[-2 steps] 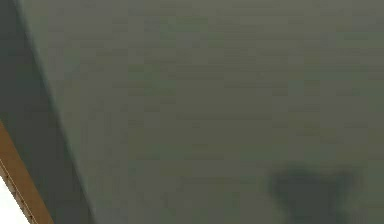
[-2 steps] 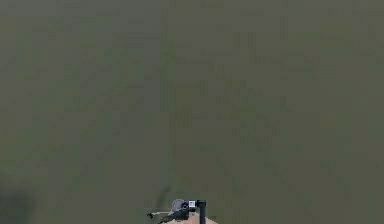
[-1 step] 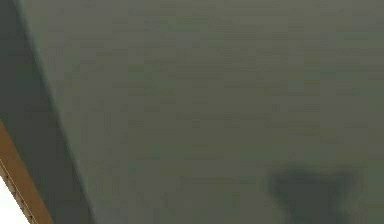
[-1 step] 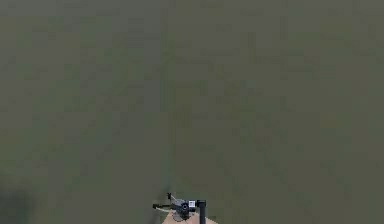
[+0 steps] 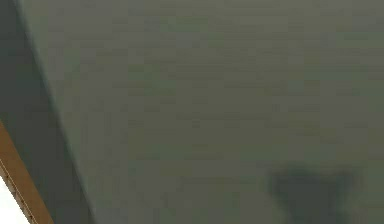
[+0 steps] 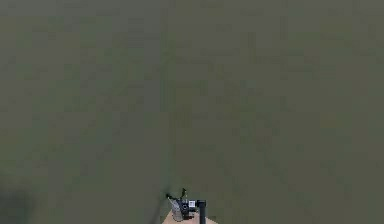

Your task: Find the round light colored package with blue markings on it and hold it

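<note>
Nearest, at the bottom edge of the arm side view just right of the middle, the gripper (image 6: 175,200) shows as a small dark body with two thin fingers (image 6: 170,196) pointing up, and the small white squares (image 6: 196,206) sit just right of it. A small pale tan patch (image 6: 188,219) lies directly under the gripper at the picture's edge. What that patch is cannot be told, and so it cannot be told whether the gripper holds anything; how its fingers are set cannot be read either. Where the round light colored package with blue markings lies cannot be told from these views, nor how it looks. Beyond the gripper a plain grey-green wall (image 6: 190,90) rises flat and unmarked, spreading left, right and far up the arm side view. In the forward view, the near left corner has a sliver of pale floor (image 5: 6,205), bordered by a brown strip (image 5: 21,180) that runs on a slant along the foot of the wall. Past that strip the same kind of dull grey-green wall (image 5: 220,100) stands close across the robot's way ahead, smooth and bare from the left side to the far right.
</note>
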